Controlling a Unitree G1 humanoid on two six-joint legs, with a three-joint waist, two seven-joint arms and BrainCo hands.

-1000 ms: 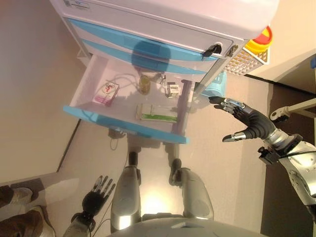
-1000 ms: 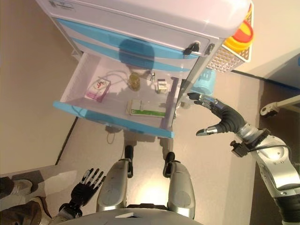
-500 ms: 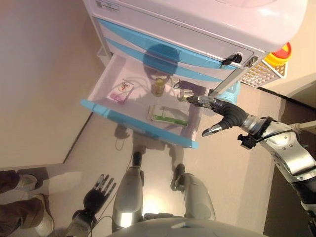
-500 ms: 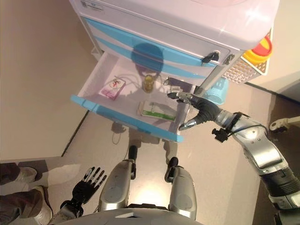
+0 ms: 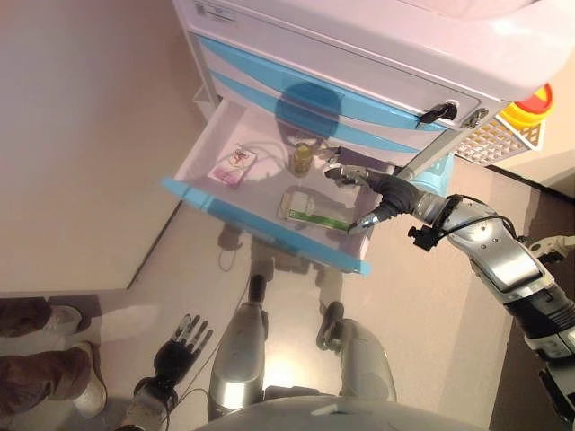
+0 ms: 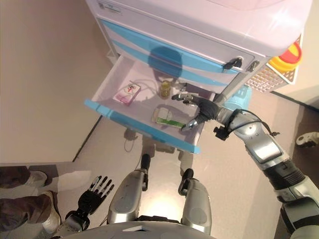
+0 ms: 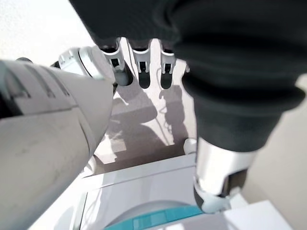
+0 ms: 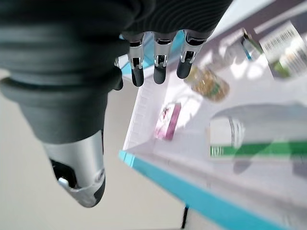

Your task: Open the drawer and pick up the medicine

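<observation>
- the white cart (image 5: 377, 40) has blue drawer fronts, and its lowest drawer (image 5: 260, 229) is pulled out and open.
- the right hand (image 5: 382, 190) reaches over the right end of the open drawer.
- its fingers (image 5: 346, 172) are stretched out and spread, with the thumb (image 5: 364, 221) apart from them and pointing down. the hand is released and holds nothing.
- in the right wrist view the fingers (image 8: 158, 64) are straight and nothing sits between them and the thumb (image 8: 79, 179).
- the thumb tip is just above the right end of the green and white medicine box (image 5: 310, 208). i cannot tell if it touches the box.
- the green and white medicine box lies flat near the front of the drawer, on the right side.
- a pink box (image 5: 233, 166) lies on the left side of the drawer, well apart from the hand.
- a small yellow bottle (image 5: 302, 159) stands near the back of the drawer, in the middle, near the fingertips.
- a small white box (image 8: 283, 45) lies near the back right corner. it is seen best in the right wrist view.
- the left hand (image 5: 177, 346) hangs low by the robot's left side, far from the drawer. its fingers (image 7: 139, 60) are straight and loose and hold nothing.
- a white basket (image 5: 499, 139) hangs on the right side of the cart with a yellow and red tub (image 5: 530, 106) in it.
- a person's shoes (image 5: 49, 382) show at the lower left, on the floor (image 5: 431, 341).
</observation>
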